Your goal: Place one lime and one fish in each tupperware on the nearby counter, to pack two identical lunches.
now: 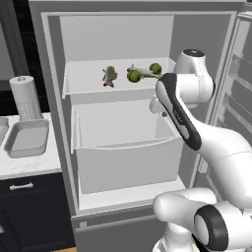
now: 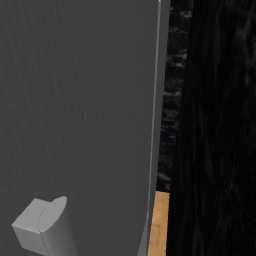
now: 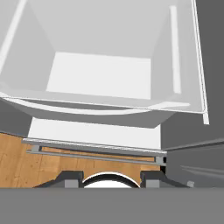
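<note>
You had the cam looking down into a white fridge drawer (image 3: 100,76), pushed in w/ nothing inside, its curved front lip toward you. Below it sat a pale shelf ledge (image 3: 94,133), then a grey rail (image 3: 92,148) over the wood floor (image 3: 17,162). The two dark fingertips (image 3: 70,178) stood apart at the bottom edge, nothing between them.

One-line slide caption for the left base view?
Open fridge: two limes and a fish on the upper shelf, the arm at the drawer, tupperware on the counter.
</note>
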